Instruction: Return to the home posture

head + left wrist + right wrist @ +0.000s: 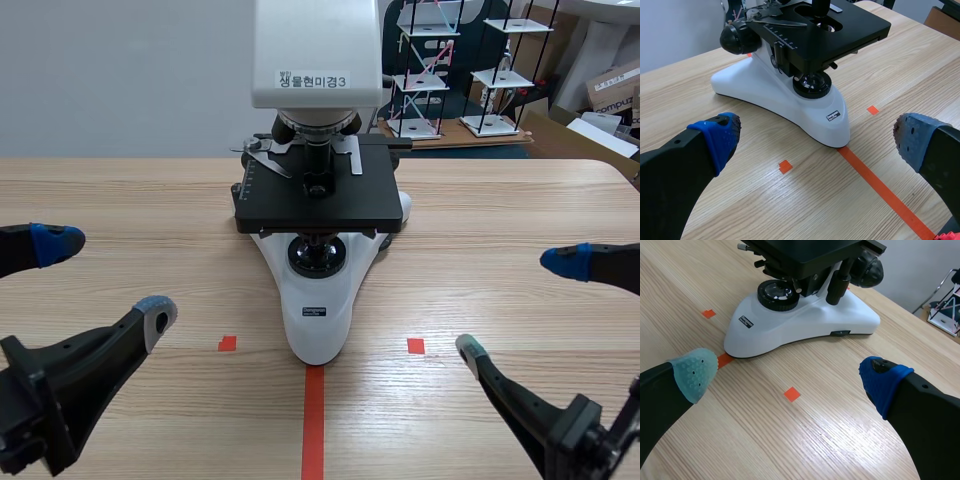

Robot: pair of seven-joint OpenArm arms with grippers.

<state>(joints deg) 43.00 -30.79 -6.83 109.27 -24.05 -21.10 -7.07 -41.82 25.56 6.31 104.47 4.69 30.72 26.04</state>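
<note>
Wooden table [520,200] is carrying a white microscope [318,250] at center; left gripper [107,279] and right gripper [516,305] are hovering near, wide open, holding nothing.

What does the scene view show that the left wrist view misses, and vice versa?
Only the scene view: the microscope's white head and the open right gripper. Only the left wrist view clearly shows the black knob on the microscope's side. Both: the white base, black stage, orange tape line and the open left gripper.
</note>
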